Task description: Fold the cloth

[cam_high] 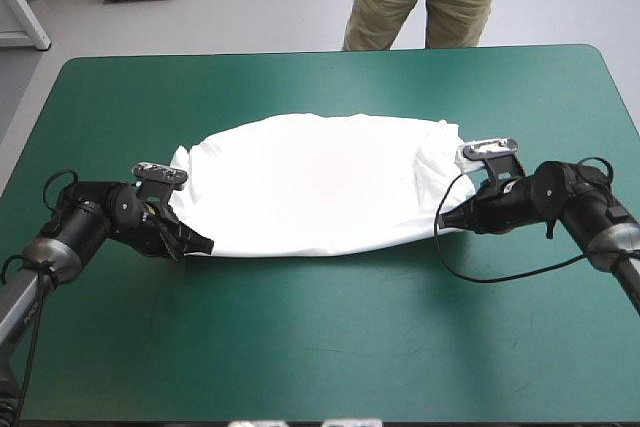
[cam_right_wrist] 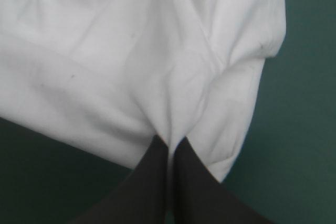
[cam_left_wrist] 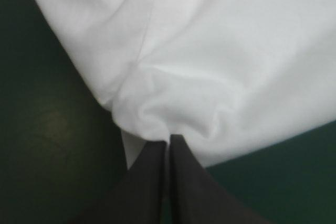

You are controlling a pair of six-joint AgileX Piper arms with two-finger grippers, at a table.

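T-shirt [cam_high: 320,187] spread flat, long axis left to right, left pincer [cam_high: 205,244] and right pincer [cam_high: 445,219] nipping its opposite ends

High view: left tool [cam_high: 203,244] tip meets T-shirt [cam_high: 320,187] at the shirt's 8 o'clock, contact too small to read. Same for right tool [cam_high: 447,219] at 3 o'clock. Collar not made out. Counter [cam_high: 320,347] corners at 7 and 5 o'clock cut off. Both wrist views: cloth runs off the frame on several sides; pinched fold hidden between closed tips.
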